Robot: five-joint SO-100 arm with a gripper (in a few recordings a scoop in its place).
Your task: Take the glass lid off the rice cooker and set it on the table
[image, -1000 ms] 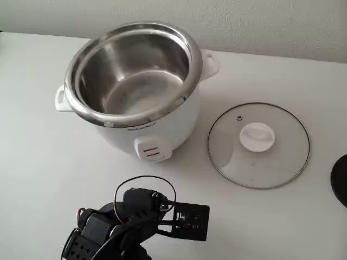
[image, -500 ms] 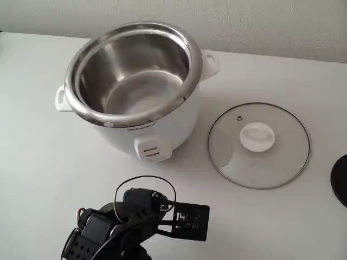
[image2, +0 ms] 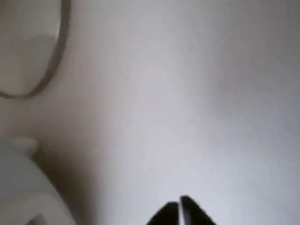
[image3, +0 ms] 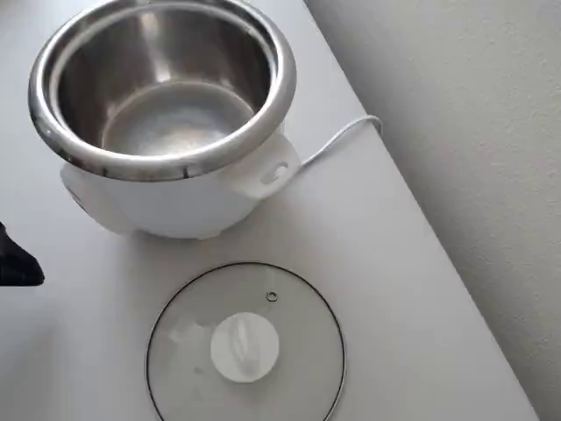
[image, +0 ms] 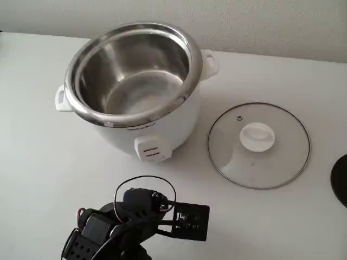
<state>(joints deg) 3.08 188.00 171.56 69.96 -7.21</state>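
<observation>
On the surface, right of the cooker: lid point(image: 258, 145), flat, knob point(image: 257, 136) up, steam hole point(image: 238, 117) toward the wall; clear of the cooker, touching nothing else.
Lid from above: whole disc point(image3: 245, 344) lying below the cooker, rim unbroken, well inside the surface edge.
Lid at the wrist: blurred arc of rim point(image2: 31, 55) top left, nothing resting on it.
Cooker: open point(image: 133, 86), steel pot bare and empty, handles either side, switch panel point(image: 150, 150) facing the arm; seen from above point(image3: 166, 114) with cord point(image3: 337, 140) trailing toward the wall.
Surface: plain white point(image: 43, 173); black round object point(image: 340, 180) at the right edge, near the lid but not touching.
Arm: folded low at the bottom edge point(image: 135, 219), well apart from both lid and cooker.
Fingers: tips point(image2: 180, 217) pressed together at the bottom of the wrist view, clenched on nothing, bare surface beyond them.
Progress, as judged: lid off and set down, so task apparently complete; only parking left.
Doing that well: keep low and clear of the switch panel just ahead; no sweep toward the lid, since a nudge to the rim would slide glass on a smooth top.
Risk: slight; lid lies flat and looks stable, black object close enough to matter only if the lid gets pushed right.
Check: knob side up and rim fully seated on the surface, both apparently so.
</observation>
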